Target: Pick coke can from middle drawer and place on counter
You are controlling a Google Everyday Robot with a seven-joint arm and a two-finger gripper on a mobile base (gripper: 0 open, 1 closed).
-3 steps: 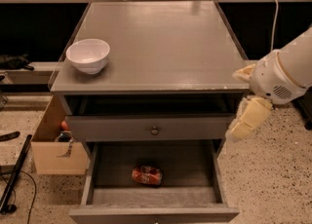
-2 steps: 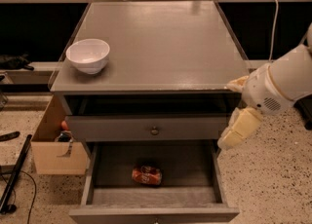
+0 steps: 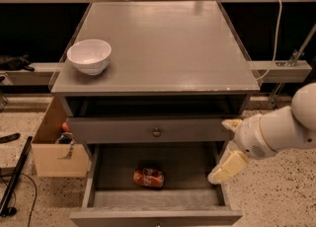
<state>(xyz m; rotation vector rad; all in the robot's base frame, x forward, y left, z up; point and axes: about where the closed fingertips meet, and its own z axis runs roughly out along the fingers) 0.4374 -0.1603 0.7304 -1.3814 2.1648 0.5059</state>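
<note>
Dented coke can point(image 3: 149, 177) lies in the open middle drawer point(image 3: 155, 215). Gripper point(image 3: 220, 150) hangs at the drawer's right edge; jaws wide, empty

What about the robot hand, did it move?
Yes. The gripper went down and left, from the counter edge toward the middle drawer's right side.
</note>
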